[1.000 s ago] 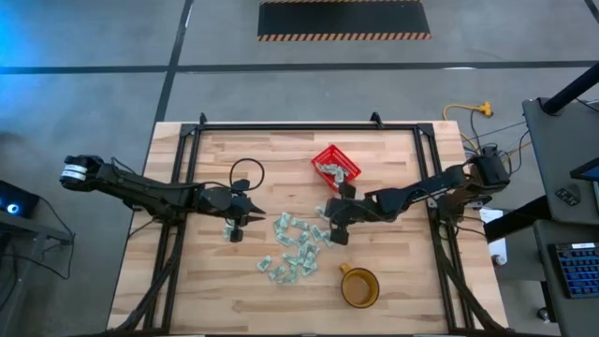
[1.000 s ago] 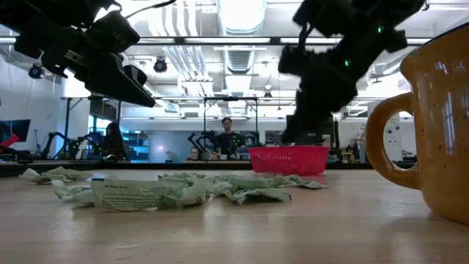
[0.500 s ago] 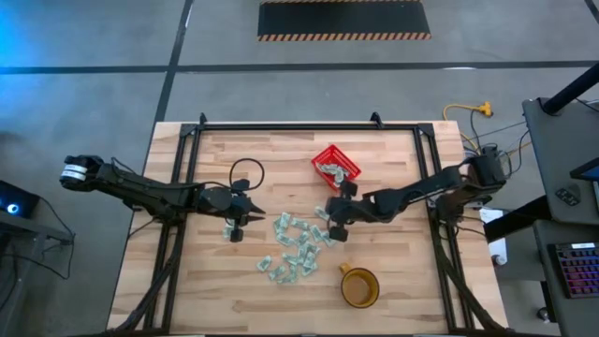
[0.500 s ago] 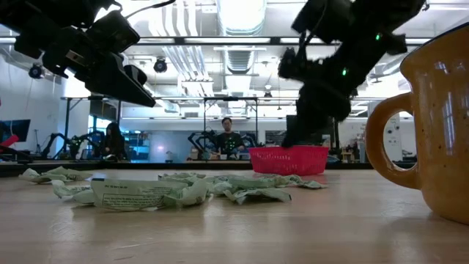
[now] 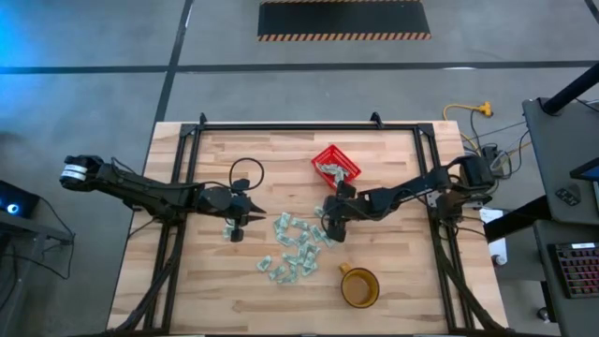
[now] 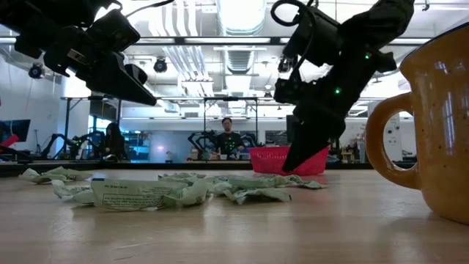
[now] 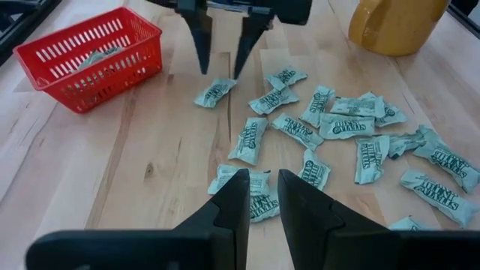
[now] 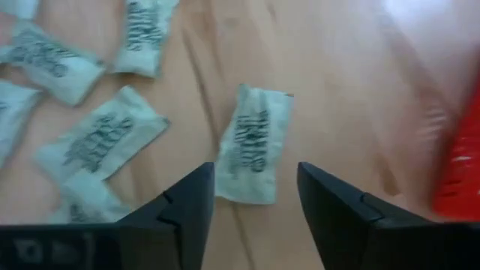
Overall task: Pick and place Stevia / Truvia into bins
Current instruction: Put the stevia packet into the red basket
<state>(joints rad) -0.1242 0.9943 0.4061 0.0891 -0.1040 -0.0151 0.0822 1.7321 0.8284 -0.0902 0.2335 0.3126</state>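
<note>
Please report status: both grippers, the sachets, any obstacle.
Right gripper open over one sachet. Left gripper open, empty, waiting above pile. Red basket holds a few. No obstacle.

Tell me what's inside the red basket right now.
The basket holds a few sachets, pale green and white, seen from above and through its mesh wall in the left wrist view. An exact count is not possible, because the wall hides part of the floor.

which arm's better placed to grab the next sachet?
Right. The right gripper is open directly over a sachet near the red basket; the left gripper hangs at the pile's far edge.
</note>
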